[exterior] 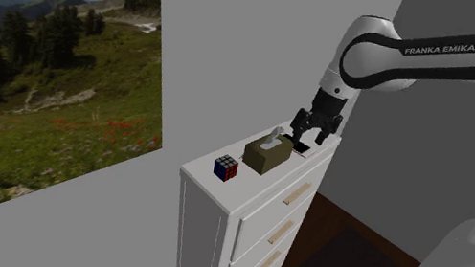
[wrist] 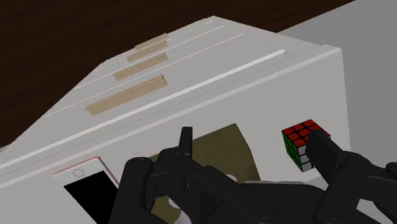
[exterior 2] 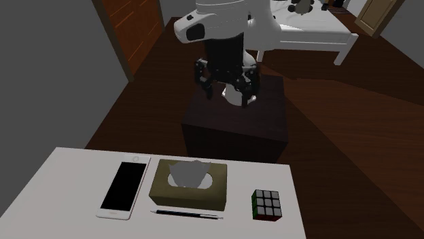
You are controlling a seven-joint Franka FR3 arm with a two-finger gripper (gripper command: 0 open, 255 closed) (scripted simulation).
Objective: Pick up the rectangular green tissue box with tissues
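The end effector [exterior: 312, 141] hangs released, fingers apart, over the white dresser [exterior 2: 68, 170], touching nothing. The olive tissue box [exterior 2: 189, 185] sits midway along the dresser top, between a phone [exterior 2: 124, 188] and a colour cube [exterior 2: 267, 205], with a tissue poking up.

Second exterior view, lower frame: dresser top [exterior 2: 61, 170] carried four items. Phone [exterior 2: 125, 188] lay at left, tissue box [exterior 2: 189, 185] at centre just beside it, cube [exterior 2: 267, 205] at right, apart. Pen [exterior 2: 187, 214] lay along the box's lower side. Stand [exterior 2: 238, 125] stood behind the dresser, mid-frame.
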